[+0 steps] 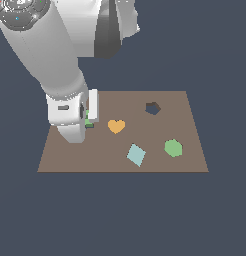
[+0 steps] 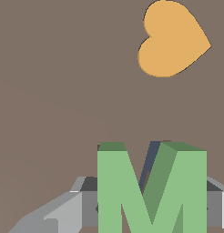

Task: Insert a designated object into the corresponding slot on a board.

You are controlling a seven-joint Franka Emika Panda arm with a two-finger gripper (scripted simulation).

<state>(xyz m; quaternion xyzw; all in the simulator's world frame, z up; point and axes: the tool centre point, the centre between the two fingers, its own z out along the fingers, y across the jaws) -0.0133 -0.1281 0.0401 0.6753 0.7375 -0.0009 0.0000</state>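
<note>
The end effector (image 1: 88, 118) grips the green M (image 2: 150, 191), low over the board (image 1: 70, 160). Next: push it down into its slot, w/ edges lined up

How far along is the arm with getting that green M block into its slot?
Done: the green M block is picked up. In hand: the pincer holds it low over the board, beside the orange heart. Left: seating it; its slot is hidden, so alignment can't be judged.
</note>
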